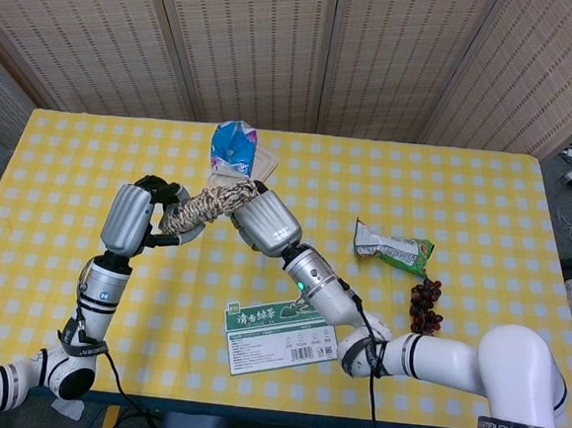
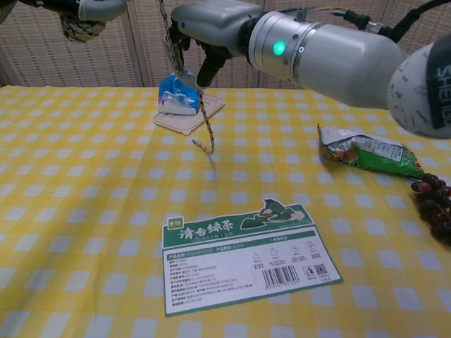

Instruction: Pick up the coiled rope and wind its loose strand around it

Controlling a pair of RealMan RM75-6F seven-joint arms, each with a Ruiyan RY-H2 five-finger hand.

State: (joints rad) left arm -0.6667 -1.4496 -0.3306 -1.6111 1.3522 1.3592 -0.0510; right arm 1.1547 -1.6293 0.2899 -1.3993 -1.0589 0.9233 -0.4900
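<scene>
My left hand (image 1: 139, 220) has its fingers clamped on the mottled beige-and-brown coiled rope (image 1: 210, 206), held above the yellow checked table (image 1: 484, 210). My right hand (image 1: 263, 221) pinches the rope's thin braided loose strand (image 2: 205, 120), which dangles near the blue packet (image 2: 180, 94).

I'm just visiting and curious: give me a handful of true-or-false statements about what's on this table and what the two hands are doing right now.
1. The coiled rope is lifted off the table, between the two hands. True.
2. The left hand is holding nothing. False: it grips one end of the coil.
3. A loose strand hangs down from the right hand. True.
4. The green snack bag lies on the robot's left side of the table. False: it lies on the right side, beside the dark grapes.
5. The green and white card lies flat near the table's front edge. True.
6. The blue packet is in the right hand. False: it rests on a small board at the far side.
</scene>
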